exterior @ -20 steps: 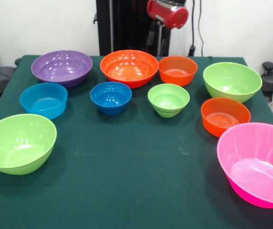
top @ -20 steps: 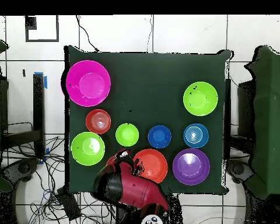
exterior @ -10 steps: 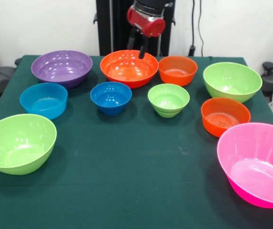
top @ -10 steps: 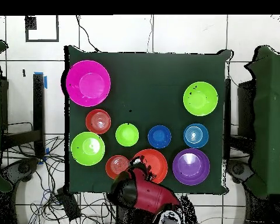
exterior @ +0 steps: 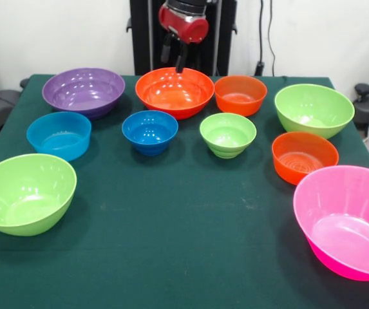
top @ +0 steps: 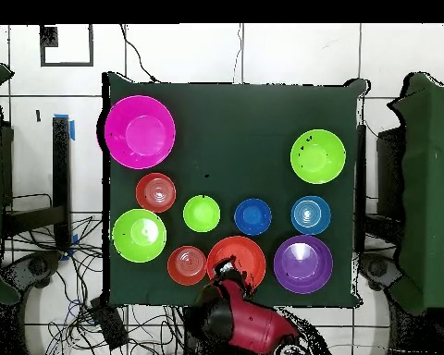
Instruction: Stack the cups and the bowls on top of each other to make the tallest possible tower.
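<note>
While hand (exterior: pixel 174 56) hovers above, large orange bowl (exterior: pixel 174 92) sits mouth-up.

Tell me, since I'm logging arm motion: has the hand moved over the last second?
Yes. In the front view the hand has swung leftward, from above the small orange bowl to the far rim of the large orange bowl.

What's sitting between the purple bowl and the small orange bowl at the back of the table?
The big orange bowl sits between the purple bowl and the small orange bowl, with the tool hanging over its back rim. The front view shows it plainly.
</note>
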Motion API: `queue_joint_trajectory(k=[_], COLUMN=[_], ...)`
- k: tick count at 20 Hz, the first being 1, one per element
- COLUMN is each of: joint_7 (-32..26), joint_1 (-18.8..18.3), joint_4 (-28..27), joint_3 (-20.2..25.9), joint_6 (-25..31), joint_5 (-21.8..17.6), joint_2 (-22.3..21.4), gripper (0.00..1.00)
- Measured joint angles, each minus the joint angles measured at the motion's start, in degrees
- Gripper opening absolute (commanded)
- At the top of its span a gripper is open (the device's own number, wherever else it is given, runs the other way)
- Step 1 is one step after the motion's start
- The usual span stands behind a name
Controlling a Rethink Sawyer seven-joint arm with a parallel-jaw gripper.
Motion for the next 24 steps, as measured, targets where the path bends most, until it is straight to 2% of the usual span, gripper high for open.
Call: queue_joint_trajectory(k=[7, 10, 17, 24], joint_7=[0.00, 0.00, 0.00, 0.00], joint_1=[-5.08, -5.69, -4.71, -2.29], joint_4=[2.29, 2.32, 1.96, -0.73], joint_3=[4.77, 5.73, 6.45, 5.91], joint_6=[-4.61, -4.93, -4.91, -4.91], joint_5=[-1.47, -1.45, -1.47, -0.51], joint_2=[-3.61, -4.59, -4.62, -0.43], gripper=[1.00, 1.00, 1.00, 1.00])
